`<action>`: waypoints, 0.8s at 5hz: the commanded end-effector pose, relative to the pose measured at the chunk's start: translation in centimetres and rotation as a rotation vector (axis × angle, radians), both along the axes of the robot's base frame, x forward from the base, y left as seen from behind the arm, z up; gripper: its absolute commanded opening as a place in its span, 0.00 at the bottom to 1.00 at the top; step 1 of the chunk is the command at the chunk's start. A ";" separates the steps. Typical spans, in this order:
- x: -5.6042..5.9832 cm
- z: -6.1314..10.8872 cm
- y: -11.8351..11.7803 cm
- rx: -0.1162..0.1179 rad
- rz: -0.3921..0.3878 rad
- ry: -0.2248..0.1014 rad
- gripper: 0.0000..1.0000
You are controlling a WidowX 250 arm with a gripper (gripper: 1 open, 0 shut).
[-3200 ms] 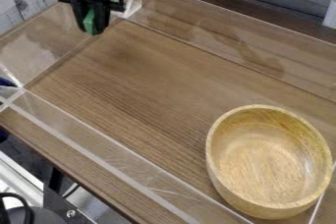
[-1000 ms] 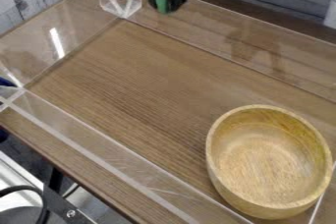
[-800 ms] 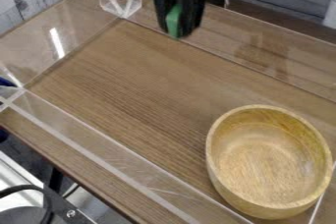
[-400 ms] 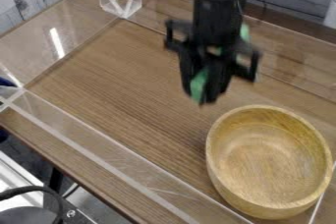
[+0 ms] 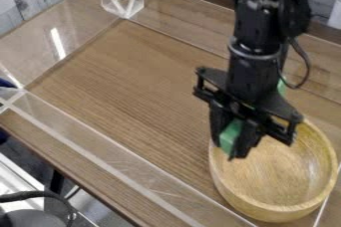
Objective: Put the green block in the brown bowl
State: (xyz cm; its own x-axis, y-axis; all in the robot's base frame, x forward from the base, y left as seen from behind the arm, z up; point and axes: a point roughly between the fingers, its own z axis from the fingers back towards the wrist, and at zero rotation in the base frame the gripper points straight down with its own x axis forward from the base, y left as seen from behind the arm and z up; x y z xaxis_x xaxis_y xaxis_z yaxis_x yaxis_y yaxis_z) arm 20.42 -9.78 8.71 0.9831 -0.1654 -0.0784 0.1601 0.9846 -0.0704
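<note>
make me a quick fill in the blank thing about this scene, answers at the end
1. The gripper is holding a block coloured ____.
2. The large round bowl is made of ____.
3. Inside the bowl there is, so far, ____ block resting on the bottom.
4. The bowl stands on the ____.

Missing words: green; wood; no; table

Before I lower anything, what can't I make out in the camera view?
All in the camera view:
- Green block: its ends and full outline, covered by the gripper's dark fingers.
- Gap between block and bowl: can't be judged from this single angle.
- Bowl's far rim: hidden partly behind the gripper.
- Arm's upper part: cut off by the top edge.
</note>
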 end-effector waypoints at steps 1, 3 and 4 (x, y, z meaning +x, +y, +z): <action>0.8 0.3 -1.4 -0.025 -0.023 -0.035 0.00; 1.9 -0.8 -2.0 -0.027 -0.039 -0.026 0.00; 2.0 -0.8 -2.0 -0.029 -0.041 -0.027 0.00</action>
